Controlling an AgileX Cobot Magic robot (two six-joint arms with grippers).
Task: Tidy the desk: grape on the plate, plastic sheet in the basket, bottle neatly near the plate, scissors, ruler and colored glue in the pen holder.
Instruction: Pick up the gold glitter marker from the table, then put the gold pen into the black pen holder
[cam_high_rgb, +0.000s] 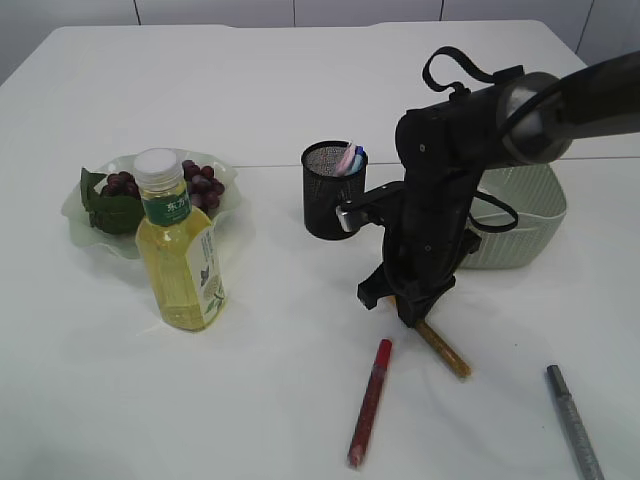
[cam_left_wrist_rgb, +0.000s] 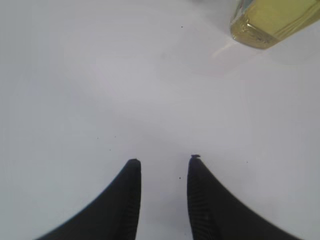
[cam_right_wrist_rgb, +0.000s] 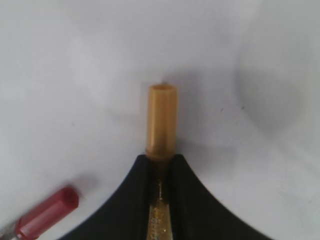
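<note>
The white desk (cam_high_rgb: 120, 400) fills nearly the whole scene, its surface matte and plain. A thin seam (cam_high_rgb: 270, 166) runs left to right across it, a little beyond the middle. Past the far edge stands a pale wall (cam_high_rgb: 215, 10) split by dark vertical joints. Close up, a few tiny dark specks (cam_left_wrist_rgb: 110, 148) dot the desk.

Bright, even light washes the white counter (cam_high_rgb: 300, 400) almost featureless, leaving only soft, faint shadows. Both wrist views are blurred up close, and the bottle (cam_left_wrist_rgb: 272, 22) glows softly out of focus.
</note>
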